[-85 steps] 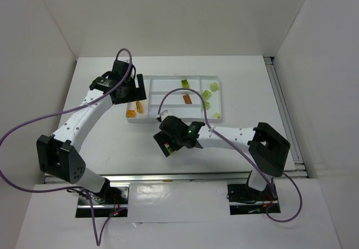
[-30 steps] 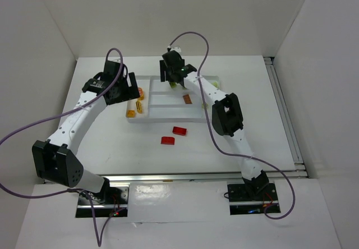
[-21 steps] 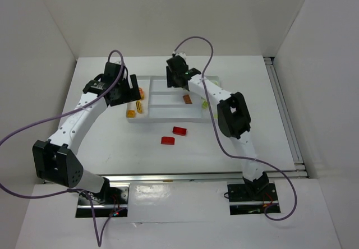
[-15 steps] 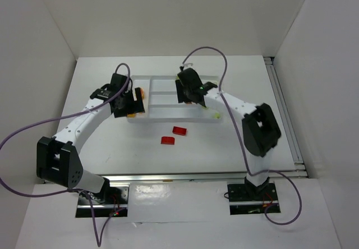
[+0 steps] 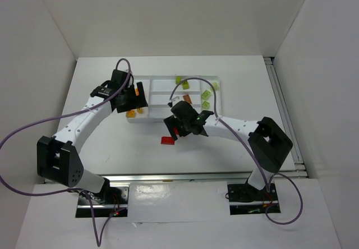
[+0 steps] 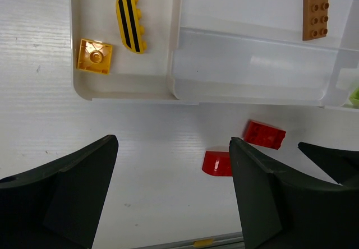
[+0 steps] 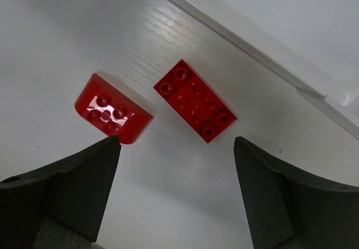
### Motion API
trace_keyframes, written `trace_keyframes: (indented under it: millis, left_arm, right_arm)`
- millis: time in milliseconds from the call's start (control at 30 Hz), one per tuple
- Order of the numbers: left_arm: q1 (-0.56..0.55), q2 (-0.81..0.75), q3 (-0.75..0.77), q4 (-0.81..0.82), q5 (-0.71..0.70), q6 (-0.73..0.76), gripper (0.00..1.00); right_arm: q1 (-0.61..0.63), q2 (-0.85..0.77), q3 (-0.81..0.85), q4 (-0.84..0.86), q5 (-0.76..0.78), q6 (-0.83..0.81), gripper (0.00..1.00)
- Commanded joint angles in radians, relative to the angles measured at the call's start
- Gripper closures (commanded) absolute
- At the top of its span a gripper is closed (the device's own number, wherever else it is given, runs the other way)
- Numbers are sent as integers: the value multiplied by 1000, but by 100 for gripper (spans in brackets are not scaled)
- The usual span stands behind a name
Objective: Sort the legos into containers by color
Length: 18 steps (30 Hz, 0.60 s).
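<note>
right gripper [image 7: 175, 143]: jaws apart, empty, above two bricks
flat red brick [image 7: 194, 101], curved red brick [image 7: 112, 116]: on table [image 7: 67, 30], just outside tray [image 6: 129, 95]
left gripper [image 6: 172, 142]: jaws apart, empty, beside tray's left end

1. The right gripper [image 7: 175, 196] hangs with jaws spread over bare table [image 7: 185, 165], and nothing lies between its fingers.
2. Just ahead, the flat red brick [image 7: 194, 100] and the rounded red brick [image 7: 112, 116] lie with only a narrow gap between them.
3. The tray [image 7: 252, 41] wall runs near the flat red brick's far side, leaving a thin strip of table.
4. The left gripper [image 6: 168, 204], jaws wide, has open table below it. A dark part of the right gripper intrudes at its right.
5. In the tray's corner compartment, the yellow square brick [image 6: 94, 56] sits tight to the wall, with the striped yellow oval brick [image 6: 131, 20] just beside it.
</note>
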Motion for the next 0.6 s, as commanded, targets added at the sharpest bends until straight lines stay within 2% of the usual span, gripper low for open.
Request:
trace_keyframes:
  millis: [0,300,433,567]
  left_arm:
    - [1,10,29,12,12,-2,9]
    - [1,-8,29,12,12,-2,9]
    - [1,-8,29,12,12,-2,9]
    - [1,1,29,12,12,7,9]
  right_arm:
    - [5,44,11,74,14,-30,10]
    - [5,156,66,45,132,-61,9]
    - [5,179,76,68,155,-61,22]
    - [5,211,85,91,146,-51,24]
